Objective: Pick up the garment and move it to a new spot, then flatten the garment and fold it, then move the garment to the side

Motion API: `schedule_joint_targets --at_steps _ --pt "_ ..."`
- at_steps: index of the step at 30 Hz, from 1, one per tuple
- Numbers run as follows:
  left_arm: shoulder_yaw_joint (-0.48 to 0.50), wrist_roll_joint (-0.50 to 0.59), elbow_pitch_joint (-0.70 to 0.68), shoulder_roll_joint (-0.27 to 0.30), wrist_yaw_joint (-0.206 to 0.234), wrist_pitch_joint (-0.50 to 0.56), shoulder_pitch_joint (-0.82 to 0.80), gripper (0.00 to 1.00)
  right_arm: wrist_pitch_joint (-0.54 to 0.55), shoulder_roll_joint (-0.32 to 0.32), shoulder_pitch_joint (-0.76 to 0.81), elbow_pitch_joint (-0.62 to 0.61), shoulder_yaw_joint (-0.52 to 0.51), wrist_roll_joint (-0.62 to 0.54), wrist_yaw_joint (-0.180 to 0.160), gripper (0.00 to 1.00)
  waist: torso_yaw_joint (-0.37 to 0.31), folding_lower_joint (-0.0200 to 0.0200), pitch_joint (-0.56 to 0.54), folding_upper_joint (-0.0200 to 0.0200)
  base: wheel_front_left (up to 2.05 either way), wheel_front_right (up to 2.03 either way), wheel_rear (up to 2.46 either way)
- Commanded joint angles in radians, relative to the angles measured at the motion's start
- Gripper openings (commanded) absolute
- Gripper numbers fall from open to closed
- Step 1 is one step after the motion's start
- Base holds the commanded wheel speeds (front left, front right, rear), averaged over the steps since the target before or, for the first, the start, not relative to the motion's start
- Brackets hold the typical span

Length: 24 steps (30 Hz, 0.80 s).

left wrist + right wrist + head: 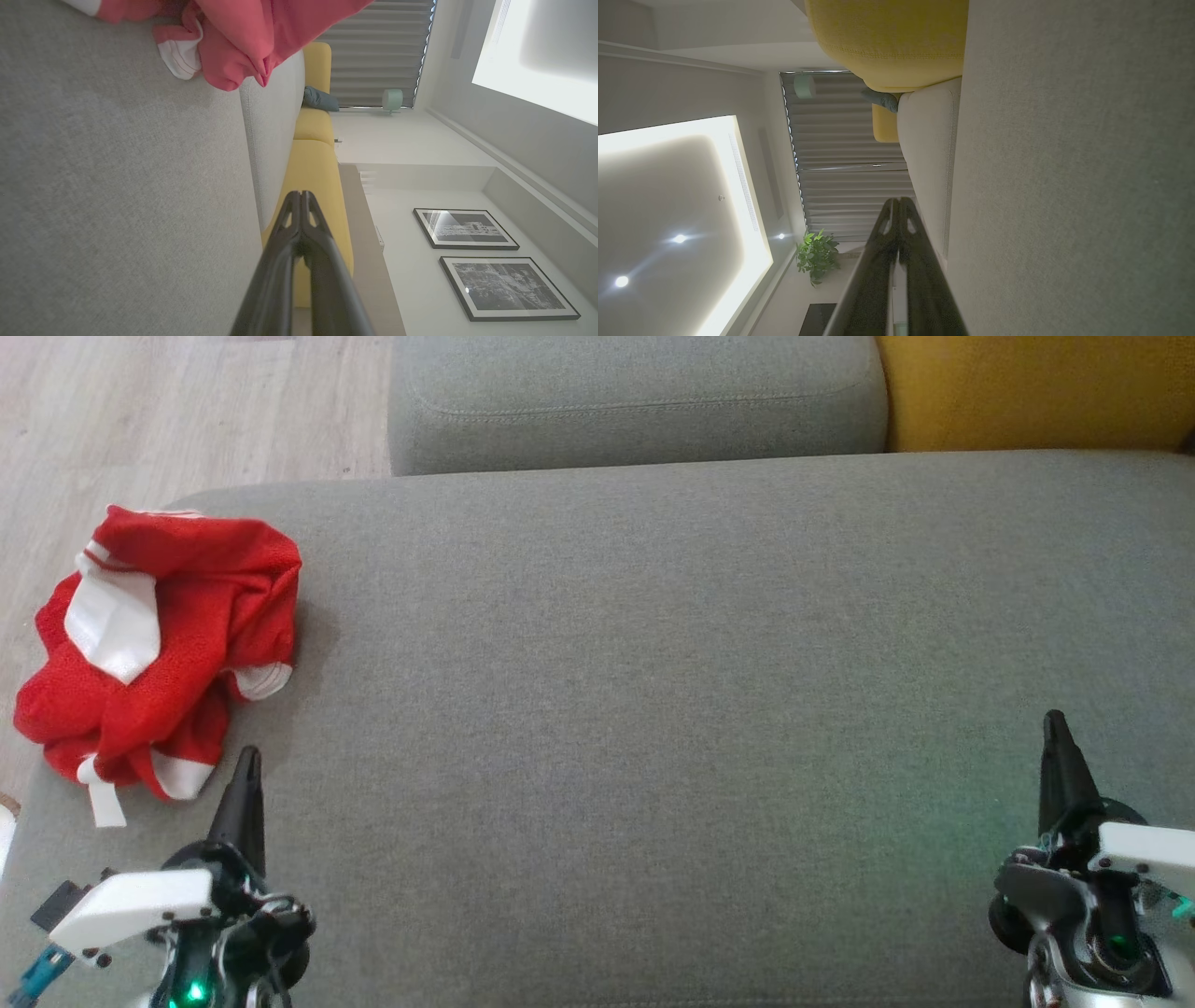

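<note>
Left gripper (pixel 246 770) & right gripper (pixel 1056 733) pinched tight, empty. Red jersey (pixel 187 616) bunched at couch (pixel 653 709) edge. No step done yet; all left.

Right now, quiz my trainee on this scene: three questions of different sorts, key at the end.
1. True or false: the left gripper is shut on the garment.
2. The garment lies at which part of the grey seat? A left end; B middle; C right end.
3. Which is nearer the garment, the left gripper or the right gripper?
Key: 1 false, both grippers are shut on nothing; 2 A; 3 the left gripper.
</note>
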Motion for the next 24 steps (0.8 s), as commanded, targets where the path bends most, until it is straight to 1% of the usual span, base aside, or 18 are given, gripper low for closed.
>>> schedule_joint_targets --at_steps 1,7,8,13,24 --pt "0.035 -0.004 -0.038 0.010 -0.007 0.007 -0.056 0.00 0.006 -0.005 -0.021 -0.038 0.021 0.007 0.007 0.00 0.000 0.0000 0.000 0.0000 0.00 0.00 0.00" --pt "0.035 -0.004 -0.038 0.010 -0.007 0.007 -0.056 0.00 0.006 -0.005 -0.021 -0.038 0.021 0.007 0.007 0.00 0.000 0.0000 0.000 0.0000 0.00 0.00 0.00" --pt "0.000 0.000 0.000 0.000 0.000 0.000 0.000 1.00 0.000 0.000 0.000 0.000 0.000 0.000 0.000 1.00 0.000 0.0000 0.000 0.0000 0.00 0.00 0.00" --pt "-0.002 0.001 0.066 -0.013 0.002 -0.003 0.040 1.00 -0.001 0.005 0.025 0.067 0.003 -0.001 -0.001 1.00 0.000 0.0000 0.001 0.0000 0.00 0.00 0.00" --pt "0.000 0.052 0.062 -0.009 0.001 -0.032 0.028 1.00 -0.031 -0.003 0.007 0.059 0.041 -0.033 0.000 1.00 0.000 0.0000 0.002 0.0000 0.00 0.00 0.00"
